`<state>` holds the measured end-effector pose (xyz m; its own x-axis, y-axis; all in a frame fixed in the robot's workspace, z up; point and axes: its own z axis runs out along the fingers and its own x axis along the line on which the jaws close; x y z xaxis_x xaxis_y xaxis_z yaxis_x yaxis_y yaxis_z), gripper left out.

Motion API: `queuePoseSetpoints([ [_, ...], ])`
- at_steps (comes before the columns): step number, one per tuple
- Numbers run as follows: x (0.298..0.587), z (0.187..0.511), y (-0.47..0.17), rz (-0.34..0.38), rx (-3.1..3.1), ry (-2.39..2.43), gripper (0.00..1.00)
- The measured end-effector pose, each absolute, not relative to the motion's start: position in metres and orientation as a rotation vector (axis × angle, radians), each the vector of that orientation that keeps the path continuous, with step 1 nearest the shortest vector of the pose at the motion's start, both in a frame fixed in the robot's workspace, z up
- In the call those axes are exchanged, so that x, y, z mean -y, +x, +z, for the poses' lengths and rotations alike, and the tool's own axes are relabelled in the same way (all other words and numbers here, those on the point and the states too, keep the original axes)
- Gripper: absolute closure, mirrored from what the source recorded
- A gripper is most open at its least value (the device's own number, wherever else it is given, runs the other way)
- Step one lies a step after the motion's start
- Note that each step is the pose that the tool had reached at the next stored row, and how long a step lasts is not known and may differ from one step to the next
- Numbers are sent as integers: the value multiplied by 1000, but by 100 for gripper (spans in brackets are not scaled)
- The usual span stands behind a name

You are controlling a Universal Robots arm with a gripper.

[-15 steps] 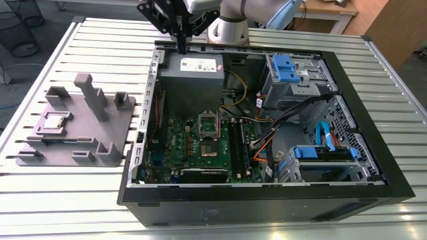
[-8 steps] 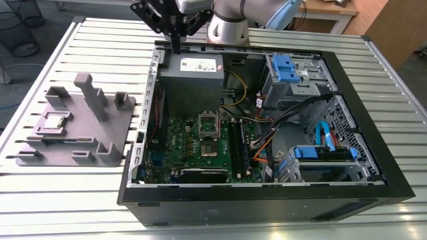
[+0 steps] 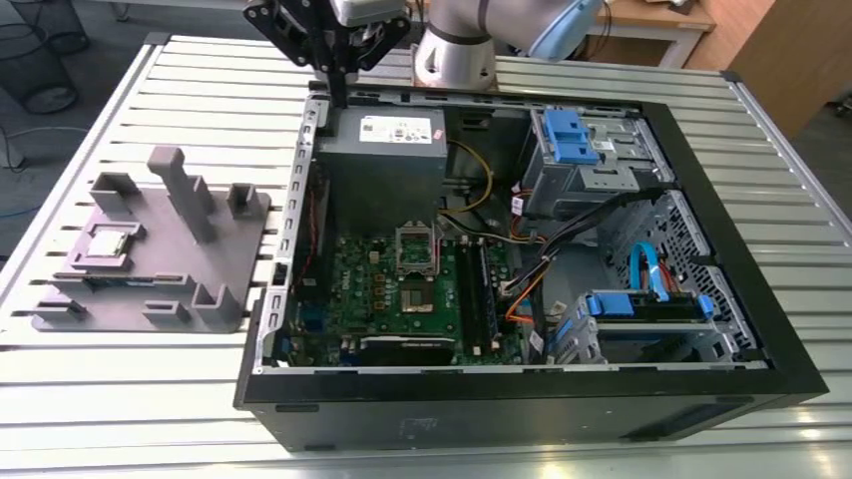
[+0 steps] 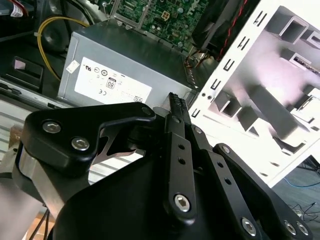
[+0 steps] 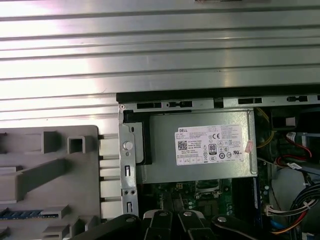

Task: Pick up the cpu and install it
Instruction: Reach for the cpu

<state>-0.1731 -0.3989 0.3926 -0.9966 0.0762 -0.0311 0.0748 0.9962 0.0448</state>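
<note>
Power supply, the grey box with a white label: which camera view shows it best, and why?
The first wrist view: the power supply faces the camera squarely, its whole labelled face in sight. The exterior view shows it at a slant. In the second wrist view the gripper covers its near edge.

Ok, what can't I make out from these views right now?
- cpu: too small in the exterior view to judge its orientation in the grey fixture.
- Motherboard socket: too small there; in the first wrist view, partly hidden by the power supply.
</note>
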Motion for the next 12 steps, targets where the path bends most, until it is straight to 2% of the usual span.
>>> queuePoseSetpoints([
  [12,399,392,-193,68,-3103,117,89],
])
